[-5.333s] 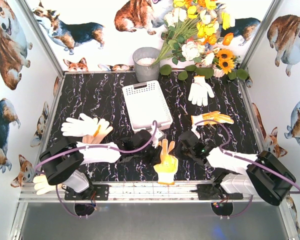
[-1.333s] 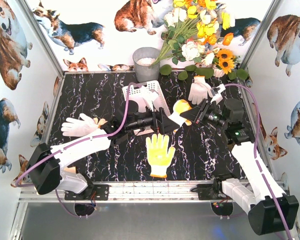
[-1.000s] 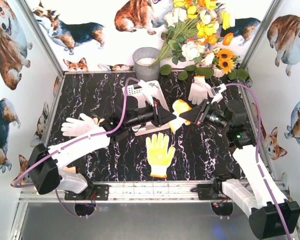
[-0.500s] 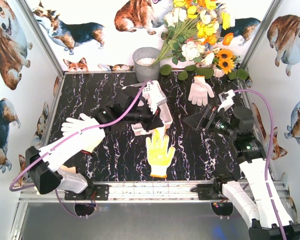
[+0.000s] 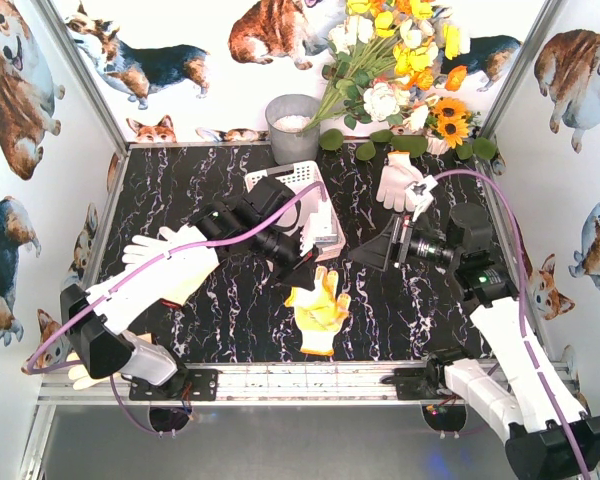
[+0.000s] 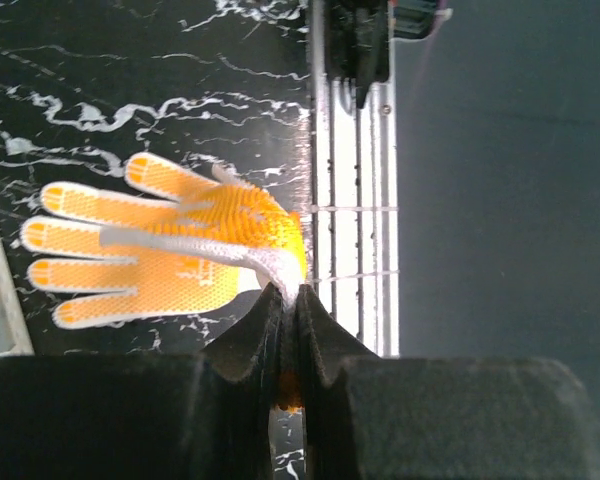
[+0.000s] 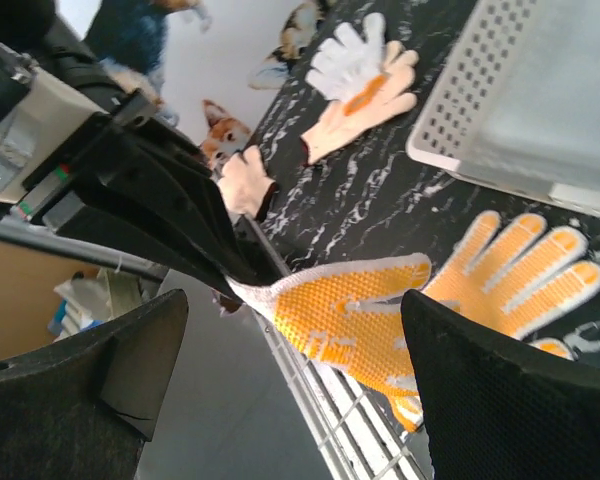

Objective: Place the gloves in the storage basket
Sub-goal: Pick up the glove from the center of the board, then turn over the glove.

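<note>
My left gripper (image 5: 298, 278) (image 6: 288, 296) is shut on the white cuff of an orange-palmed glove (image 6: 170, 255) (image 7: 350, 315). That glove hangs low over a second yellow glove (image 5: 322, 318) (image 7: 525, 262) lying flat near the table's front. Just behind it stands the white storage basket (image 5: 310, 182) (image 7: 500, 90), partly hidden by the left arm. My right gripper (image 5: 372, 250) (image 7: 295, 300) is open, a short way right of the held glove and pointing at it, with nothing in it. A white glove (image 5: 400, 180) lies at the back right. More gloves (image 5: 160, 248) (image 7: 365, 75) lie at the left.
A grey bucket (image 5: 292, 125) and a bunch of flowers (image 5: 400, 70) stand at the back edge. Another glove (image 5: 80, 370) lies beside the left arm's base. The metal rail (image 6: 350, 215) of the table's front edge runs just beyond the lying glove.
My right gripper opened, let go of the orange-palmed glove and drew back a little. My left gripper kept the glove and swung it toward the front, over the lying yellow glove.
</note>
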Action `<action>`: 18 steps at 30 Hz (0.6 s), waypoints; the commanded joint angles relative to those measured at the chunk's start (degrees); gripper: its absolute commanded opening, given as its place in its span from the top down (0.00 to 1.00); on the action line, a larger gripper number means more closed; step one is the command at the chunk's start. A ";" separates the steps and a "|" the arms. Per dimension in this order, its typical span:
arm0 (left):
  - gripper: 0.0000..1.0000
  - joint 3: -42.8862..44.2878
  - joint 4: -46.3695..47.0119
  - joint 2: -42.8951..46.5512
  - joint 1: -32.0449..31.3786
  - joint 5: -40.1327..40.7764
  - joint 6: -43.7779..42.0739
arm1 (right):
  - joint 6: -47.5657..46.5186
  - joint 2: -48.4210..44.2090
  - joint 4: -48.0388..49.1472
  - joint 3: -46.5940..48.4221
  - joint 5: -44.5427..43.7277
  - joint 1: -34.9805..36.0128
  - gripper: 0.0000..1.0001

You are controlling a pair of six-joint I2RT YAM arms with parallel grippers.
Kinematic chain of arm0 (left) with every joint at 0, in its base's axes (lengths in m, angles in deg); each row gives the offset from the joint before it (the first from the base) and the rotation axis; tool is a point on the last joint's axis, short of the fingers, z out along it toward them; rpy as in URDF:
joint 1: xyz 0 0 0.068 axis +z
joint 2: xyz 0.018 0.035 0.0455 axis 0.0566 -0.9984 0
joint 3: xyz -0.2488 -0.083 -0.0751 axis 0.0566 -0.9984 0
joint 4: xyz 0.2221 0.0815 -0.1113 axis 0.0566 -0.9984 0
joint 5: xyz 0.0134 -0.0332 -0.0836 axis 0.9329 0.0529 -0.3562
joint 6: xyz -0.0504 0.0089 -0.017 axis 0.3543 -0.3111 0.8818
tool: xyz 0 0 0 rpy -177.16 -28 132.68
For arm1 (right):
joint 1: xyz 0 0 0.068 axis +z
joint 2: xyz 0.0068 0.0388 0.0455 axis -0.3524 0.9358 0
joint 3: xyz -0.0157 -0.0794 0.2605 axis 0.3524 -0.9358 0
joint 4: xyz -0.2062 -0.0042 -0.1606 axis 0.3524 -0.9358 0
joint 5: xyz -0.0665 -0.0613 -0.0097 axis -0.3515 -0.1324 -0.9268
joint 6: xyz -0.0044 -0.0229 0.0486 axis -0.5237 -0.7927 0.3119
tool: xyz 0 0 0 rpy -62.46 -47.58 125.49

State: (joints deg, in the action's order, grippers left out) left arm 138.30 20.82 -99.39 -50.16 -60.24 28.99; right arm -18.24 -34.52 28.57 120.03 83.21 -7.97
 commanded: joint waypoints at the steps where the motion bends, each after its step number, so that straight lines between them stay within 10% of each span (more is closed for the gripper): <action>1: 1.00 2.90 -3.39 0.69 -0.37 -8.45 -2.50 | 3.11 1.10 14.76 -0.79 7.25 2.19 0.09; 18: 1.00 5.03 -5.45 0.29 -1.16 -11.42 -2.65 | 9.05 8.29 28.88 -1.92 13.23 13.35 0.08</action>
State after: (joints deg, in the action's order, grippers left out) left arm 141.21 15.62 -99.39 -51.06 -69.75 27.33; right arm -10.50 -26.72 51.28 118.59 93.99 3.44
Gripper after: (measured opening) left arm 0.019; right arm 0.918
